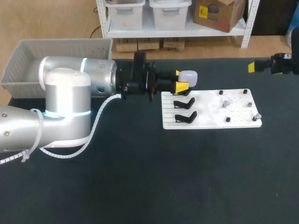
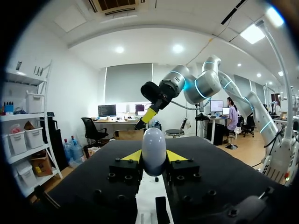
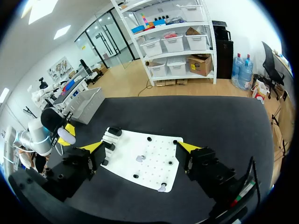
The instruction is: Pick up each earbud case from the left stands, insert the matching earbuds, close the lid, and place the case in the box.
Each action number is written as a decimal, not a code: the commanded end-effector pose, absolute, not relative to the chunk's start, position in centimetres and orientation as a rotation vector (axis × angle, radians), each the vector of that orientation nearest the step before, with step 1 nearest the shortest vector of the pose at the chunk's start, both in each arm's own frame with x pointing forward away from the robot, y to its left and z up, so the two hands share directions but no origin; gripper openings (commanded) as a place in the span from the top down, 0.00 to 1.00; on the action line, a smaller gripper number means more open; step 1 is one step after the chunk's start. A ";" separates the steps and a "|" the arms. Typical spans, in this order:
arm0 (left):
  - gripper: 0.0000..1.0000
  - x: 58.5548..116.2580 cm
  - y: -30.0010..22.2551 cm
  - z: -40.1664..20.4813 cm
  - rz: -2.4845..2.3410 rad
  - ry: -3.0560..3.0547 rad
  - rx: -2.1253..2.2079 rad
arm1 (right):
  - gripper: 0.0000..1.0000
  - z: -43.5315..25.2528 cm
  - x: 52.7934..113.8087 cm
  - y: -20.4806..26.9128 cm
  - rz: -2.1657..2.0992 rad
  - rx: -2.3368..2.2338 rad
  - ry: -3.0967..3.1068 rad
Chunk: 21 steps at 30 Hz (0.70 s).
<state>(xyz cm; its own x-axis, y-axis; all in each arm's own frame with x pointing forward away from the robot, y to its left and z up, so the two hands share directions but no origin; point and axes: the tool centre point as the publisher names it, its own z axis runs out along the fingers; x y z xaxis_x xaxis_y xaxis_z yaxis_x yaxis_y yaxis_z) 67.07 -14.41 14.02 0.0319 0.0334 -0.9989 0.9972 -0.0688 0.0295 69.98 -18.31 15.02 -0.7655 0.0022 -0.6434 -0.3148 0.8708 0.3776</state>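
At the white board's [image 1: 210,114] stand end, the left tool [image 1: 182,80] grips the earbud case's [image 1: 188,76] sides, likely to lift it free; the right tool [image 3: 140,147] hangs wide open beyond the other end.

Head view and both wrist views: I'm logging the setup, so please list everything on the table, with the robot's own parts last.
earbud case: one, pale white, held above the board's far left corner
board: one, white, right of the table's middle
stands: three, black, in a row on the board's left part
earbuds: two, pale grey, on the board's right part
pegs: about four, black, on the board's right part
box: one, grey, far left corner
table: one, black
left pincer: yellow tips, shut on the earbud case
right pincer: yellow tips, open, at the far right, apart from the board
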 end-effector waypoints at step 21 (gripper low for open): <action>1.00 67.2 -14.5 13.9 -1.227 1.173 1.304 | 0.00 17.3 62.7 -10.5 0.564 -0.343 2.315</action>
<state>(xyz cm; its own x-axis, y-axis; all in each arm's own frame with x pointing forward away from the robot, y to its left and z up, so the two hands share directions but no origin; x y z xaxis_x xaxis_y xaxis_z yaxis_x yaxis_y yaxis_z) 67.26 -14.48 13.98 0.0301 0.0343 -0.9990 0.9965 -0.0795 0.0273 64.79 -12.77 16.34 -0.7122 -0.0824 -0.6971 -0.4428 0.8233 0.3551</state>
